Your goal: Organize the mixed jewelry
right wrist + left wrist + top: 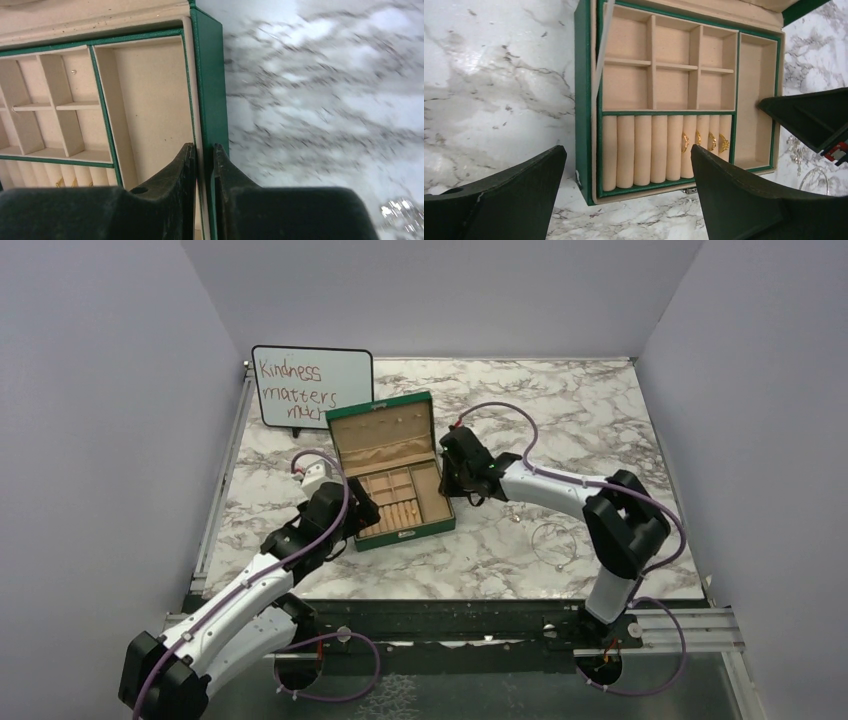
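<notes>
4 gold rings (704, 141) stand in the green box's (584, 100) rolls; the wire loop (555, 543) lies flat to the right of the box. Left claw (629, 149) gapes wide; right claw (203, 146) pinches the box wall.

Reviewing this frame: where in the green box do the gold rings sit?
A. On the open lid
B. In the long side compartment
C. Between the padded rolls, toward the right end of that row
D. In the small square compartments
C: the left wrist view shows the gold rings tucked in the slots between the rolls at the right end of the green box roll row.
</notes>
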Tool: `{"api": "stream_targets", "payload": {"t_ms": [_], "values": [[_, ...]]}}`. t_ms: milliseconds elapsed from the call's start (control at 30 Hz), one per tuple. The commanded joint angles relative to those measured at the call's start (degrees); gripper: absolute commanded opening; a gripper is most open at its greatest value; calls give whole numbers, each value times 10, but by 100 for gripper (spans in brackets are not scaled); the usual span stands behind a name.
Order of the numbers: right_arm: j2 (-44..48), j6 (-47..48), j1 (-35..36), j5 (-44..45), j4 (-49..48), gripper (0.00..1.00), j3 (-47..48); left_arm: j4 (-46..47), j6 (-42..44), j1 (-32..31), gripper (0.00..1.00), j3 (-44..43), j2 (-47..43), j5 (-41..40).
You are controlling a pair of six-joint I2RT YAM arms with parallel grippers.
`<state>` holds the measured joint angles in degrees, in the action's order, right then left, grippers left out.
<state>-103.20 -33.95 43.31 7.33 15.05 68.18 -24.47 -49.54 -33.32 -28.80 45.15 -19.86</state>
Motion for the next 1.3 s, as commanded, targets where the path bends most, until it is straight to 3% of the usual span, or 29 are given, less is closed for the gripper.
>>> {"api": "stream_targets", "payload": {"t_ms": [0, 200, 367, 567, 767, 967, 1267], "values": [[56, -73, -12, 98, 35, 13, -67, 76, 45, 2, 94, -13, 33, 62], [80, -53, -15, 68, 46, 29, -80, 107, 51, 3, 91, -12, 66, 88], [143, -21, -11, 26, 40, 36, -69, 98, 49, 3, 77, -9, 65, 61], [137, 0, 49, 16, 51, 35, -2, 77, 47, 4, 62, -5, 55, 35], [39, 4, 107, -30, 27, 22, 75, 72, 46, 4, 51, 7, 56, 33], [-26, -3, 123, -9, 39, 16, 122, 66, 45, 4, 48, 13, 52, 32], [-62, 5, 125, -21, 51, 17, 140, 64, 55, 4, 48, 12, 48, 20]]}}
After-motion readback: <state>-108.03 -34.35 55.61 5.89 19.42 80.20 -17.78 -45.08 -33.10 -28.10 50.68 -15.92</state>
